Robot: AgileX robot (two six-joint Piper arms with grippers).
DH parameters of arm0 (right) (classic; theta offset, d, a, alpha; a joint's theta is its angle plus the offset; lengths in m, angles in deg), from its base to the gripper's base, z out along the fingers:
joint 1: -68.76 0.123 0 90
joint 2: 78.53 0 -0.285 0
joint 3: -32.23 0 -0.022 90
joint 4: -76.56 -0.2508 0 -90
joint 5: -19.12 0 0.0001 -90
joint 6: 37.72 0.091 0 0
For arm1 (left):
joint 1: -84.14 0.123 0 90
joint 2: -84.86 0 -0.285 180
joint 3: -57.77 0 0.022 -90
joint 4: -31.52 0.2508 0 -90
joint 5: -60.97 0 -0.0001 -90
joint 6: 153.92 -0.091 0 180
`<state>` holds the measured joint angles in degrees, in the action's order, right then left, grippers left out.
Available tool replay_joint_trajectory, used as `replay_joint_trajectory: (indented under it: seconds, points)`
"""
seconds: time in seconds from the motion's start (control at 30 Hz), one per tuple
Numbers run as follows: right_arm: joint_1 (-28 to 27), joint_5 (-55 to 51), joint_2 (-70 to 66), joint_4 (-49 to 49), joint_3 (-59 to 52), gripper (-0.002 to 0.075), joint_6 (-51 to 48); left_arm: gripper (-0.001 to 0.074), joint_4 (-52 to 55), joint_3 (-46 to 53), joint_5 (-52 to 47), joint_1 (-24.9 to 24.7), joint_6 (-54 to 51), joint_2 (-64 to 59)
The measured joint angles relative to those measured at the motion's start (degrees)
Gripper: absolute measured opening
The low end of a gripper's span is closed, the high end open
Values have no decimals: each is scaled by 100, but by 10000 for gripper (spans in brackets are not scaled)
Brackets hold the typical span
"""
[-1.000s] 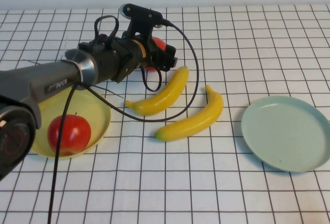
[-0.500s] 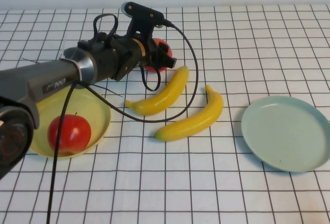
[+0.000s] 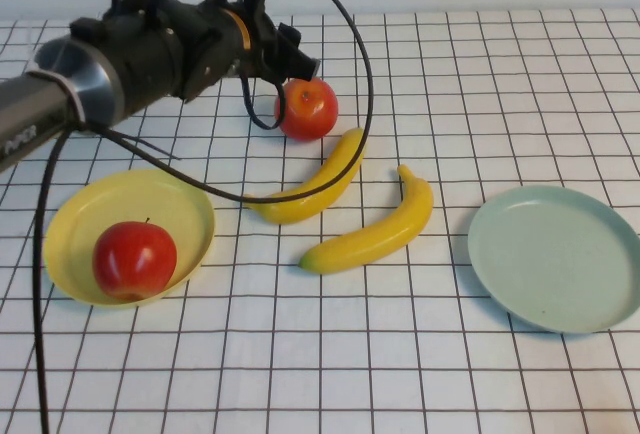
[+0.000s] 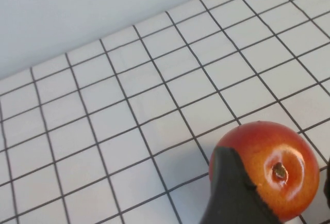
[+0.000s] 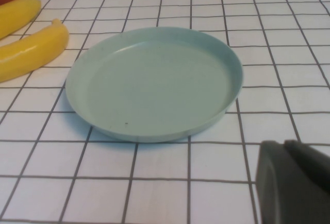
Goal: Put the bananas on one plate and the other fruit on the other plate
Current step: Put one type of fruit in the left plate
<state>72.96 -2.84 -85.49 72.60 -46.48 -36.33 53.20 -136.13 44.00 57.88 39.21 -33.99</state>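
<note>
One red apple (image 3: 307, 109) sits on the table at the back. My left gripper (image 3: 303, 62) hangs just above and behind it, half open, one finger overlapping the apple's edge in the left wrist view without holding it. A second red apple (image 3: 134, 259) lies in the yellow plate (image 3: 190, 216) at the left. Two yellow bananas (image 3: 320, 176) (image 3: 380, 226) lie on the table in the middle. The mint-green plate (image 3: 556, 254) at the right holds nothing. My right gripper (image 5: 286, 154) is out of the high view, shut, near the mint plate (image 5: 154, 79).
The table has a white cloth with a black grid. The left arm's black cable (image 3: 355, 74) loops over the nearer end of the back banana. A plain wall runs along the table's far edge. The bananas (image 5: 31, 48) show beside the mint plate in the right wrist view.
The left arm has risen and swung back to the left. The back apple, partly covered by the gripper before, now shows whole on the table.
</note>
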Motion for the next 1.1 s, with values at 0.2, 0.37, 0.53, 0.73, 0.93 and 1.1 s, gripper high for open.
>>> replay_joint_trajectory:
  seconds: [0.2, 0.37, 0.53, 0.73, 0.93, 1.1]
  points:
    - [0, 0, 0, 0, 0, -17, 0, 349, -137, 0, -438, 0, 10, 373]
    - [0, 0, 0, 0, 0, -17, 0, 582, -363, 0, -498, 0, 3, 281]
    - [0, 0, 0, 0, 0, -17, 0, 668, -604, 0, -154, 0, -2, -205]
    - [0, 0, 0, 0, 0, -17, 0, 668, -803, 0, 592, 0, -76, -788]
    - [0, 0, 0, 0, 0, -17, 0, 668, -807, -25, 1161, 0, -90, -1161]
    - [0, 0, 0, 0, 0, -17, 0, 668, -807, -123, 1322, 0, -90, -1503]
